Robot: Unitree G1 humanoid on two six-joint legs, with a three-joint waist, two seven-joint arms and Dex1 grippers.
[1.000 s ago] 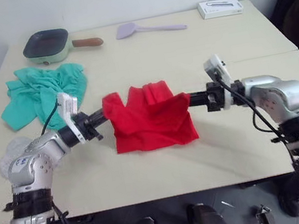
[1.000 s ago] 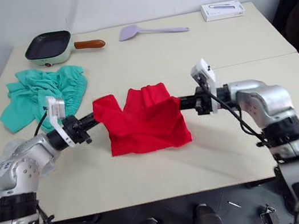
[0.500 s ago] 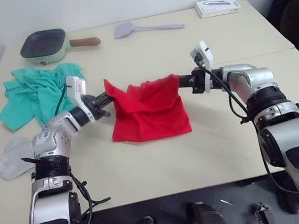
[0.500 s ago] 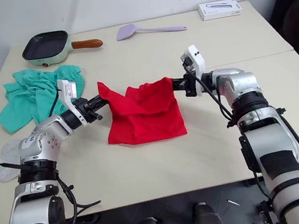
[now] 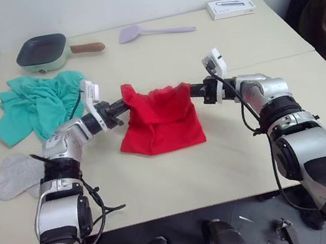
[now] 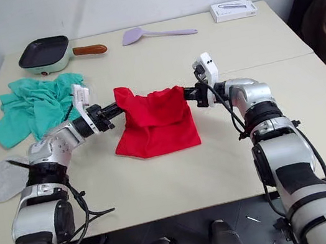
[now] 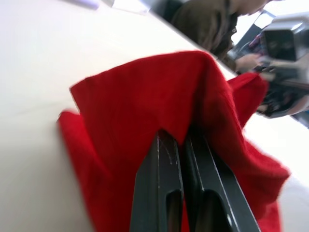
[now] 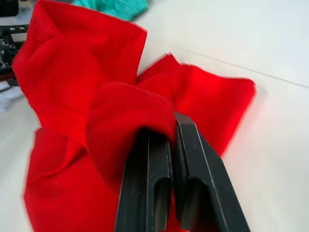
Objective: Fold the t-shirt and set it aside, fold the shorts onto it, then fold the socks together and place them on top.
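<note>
The t-shirt (image 6: 155, 122) hung mid-table between both arms, its long way running 9 to 3 o'clock. The left gripper (image 6: 118, 108) pinched the top corner at 9 o'clock, and the right gripper (image 6: 185, 95) pinched the one at 3, both clamped tight on red cloth. Its bottom edge probably rested on the table (image 6: 161, 185). The shorts (image 6: 34, 107) lay at 10 o'clock.

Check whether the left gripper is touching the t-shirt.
Touching. In the left wrist view the left gripper has its jaws shut on a fold of the t-shirt, red cloth pinched between them.
</note>
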